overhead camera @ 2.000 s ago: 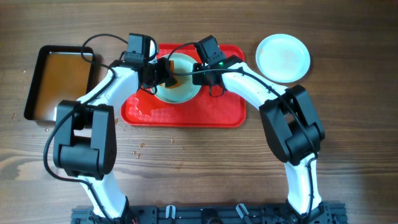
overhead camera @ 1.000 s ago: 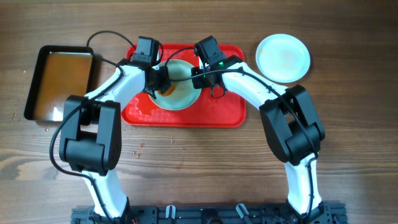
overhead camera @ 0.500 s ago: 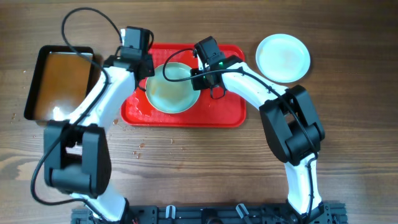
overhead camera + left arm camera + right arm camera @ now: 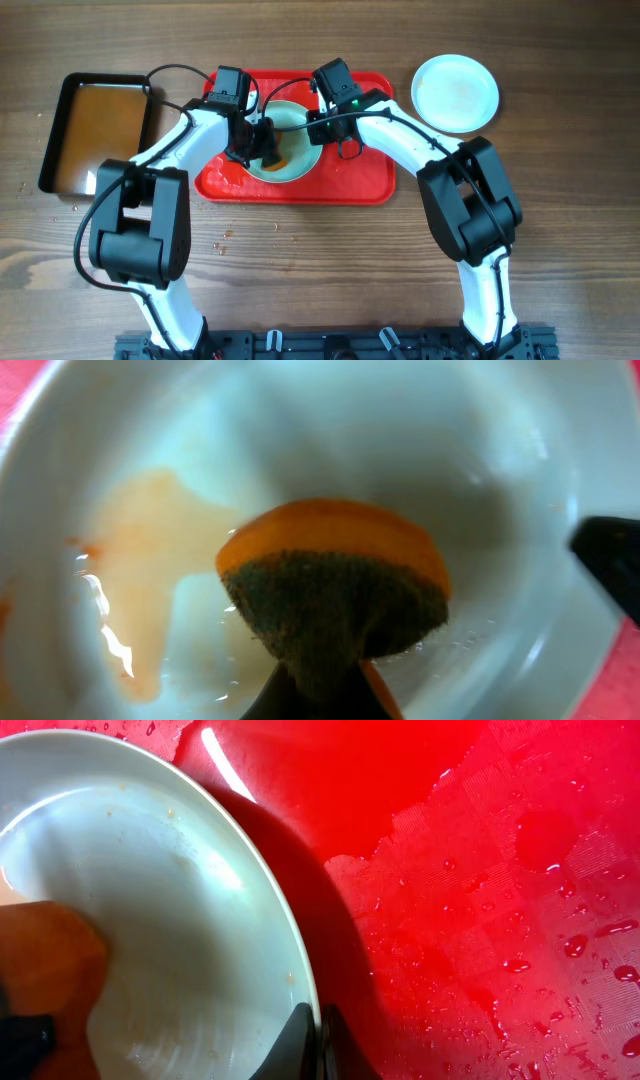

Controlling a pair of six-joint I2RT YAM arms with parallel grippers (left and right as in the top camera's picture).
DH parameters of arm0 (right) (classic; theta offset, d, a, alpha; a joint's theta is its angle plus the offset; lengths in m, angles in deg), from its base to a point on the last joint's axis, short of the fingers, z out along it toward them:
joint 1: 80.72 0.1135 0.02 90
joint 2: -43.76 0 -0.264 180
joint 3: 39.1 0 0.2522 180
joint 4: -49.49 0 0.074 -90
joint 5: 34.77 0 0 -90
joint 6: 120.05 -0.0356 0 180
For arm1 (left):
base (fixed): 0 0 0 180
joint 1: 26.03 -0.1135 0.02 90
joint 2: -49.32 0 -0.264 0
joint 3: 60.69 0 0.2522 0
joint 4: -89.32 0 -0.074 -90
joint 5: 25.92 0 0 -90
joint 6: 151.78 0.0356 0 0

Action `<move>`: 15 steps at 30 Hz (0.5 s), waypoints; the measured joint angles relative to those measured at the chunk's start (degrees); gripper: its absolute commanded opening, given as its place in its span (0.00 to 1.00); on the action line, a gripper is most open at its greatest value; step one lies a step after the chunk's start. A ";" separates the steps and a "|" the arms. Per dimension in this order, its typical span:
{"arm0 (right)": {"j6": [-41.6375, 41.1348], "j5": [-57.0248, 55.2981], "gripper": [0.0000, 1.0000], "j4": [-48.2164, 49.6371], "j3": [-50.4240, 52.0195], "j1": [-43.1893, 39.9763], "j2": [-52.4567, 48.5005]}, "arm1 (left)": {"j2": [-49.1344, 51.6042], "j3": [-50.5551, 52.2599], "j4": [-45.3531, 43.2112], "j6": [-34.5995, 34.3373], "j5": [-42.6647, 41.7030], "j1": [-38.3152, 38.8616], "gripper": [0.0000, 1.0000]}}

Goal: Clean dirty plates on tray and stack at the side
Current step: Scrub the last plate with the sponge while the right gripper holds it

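Overhead: tray (image 4: 355, 175) sits mid-table with one plate (image 4: 303, 150) in its left half. A second plate (image 4: 455, 93) is off the tray, on the table (image 4: 320, 270) at right rear; you can't tell if it's one plate or a stack. A black pan (image 4: 100, 130) of brownish water sits left of the tray.

Left end effector (image 4: 266, 140) is over the plate, clamped tight on an orange sponge (image 4: 335, 590) with a dark scouring face, and the sponge is down in the plate's bowl. Left wrist shows a pale orange smear (image 4: 150, 560) on the plate beside the sponge.

Right end effector (image 4: 318, 118) is pinched closed on the plate's rim. Right wrist shows the fingertips (image 4: 298, 1045) meeting at that edge. The rim throws a dark shadow on the tray; you can't tell if it's lifted.

Both arms cover much of the plate from overhead. Left wrist crops its own fingers at the bottom edge. A dark shape (image 4: 608, 555) is cut off at its right edge, not identifiable.

Water droplets (image 4: 520, 965) cover the tray. Small pale specks (image 4: 225, 237) lie on the table near the left arm.
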 measured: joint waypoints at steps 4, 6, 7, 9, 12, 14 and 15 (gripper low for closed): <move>0.02 0.00 0.04 -0.02 0.00 0.00 0.00 | -0.28 -0.15 1.18 0.48 7.04 0.55 0.04; 0.02 -0.02 0.04 -0.02 0.00 0.00 0.00 | -0.50 -0.24 1.31 1.95 12.39 0.74 0.04; 0.02 -0.02 0.04 -0.04 0.00 0.00 0.00 | -0.59 -0.24 1.31 2.99 16.09 0.79 0.04; 0.00 0.90 0.04 0.07 0.00 0.20 0.00 | -0.72 -0.35 1.07 5.33 23.58 0.98 0.04; -0.04 2.16 0.04 0.50 0.00 1.42 0.00 | -0.94 -0.50 -0.37 7.82 35.67 2.38 0.04; 0.00 1.66 0.04 0.28 -0.07 1.31 0.00 | -1.46 -0.50 -2.71 8.76 45.29 2.78 0.04; 0.07 1.31 0.04 0.02 -0.04 0.98 0.00 | -1.62 -0.50 -3.98 8.92 49.20 2.58 0.04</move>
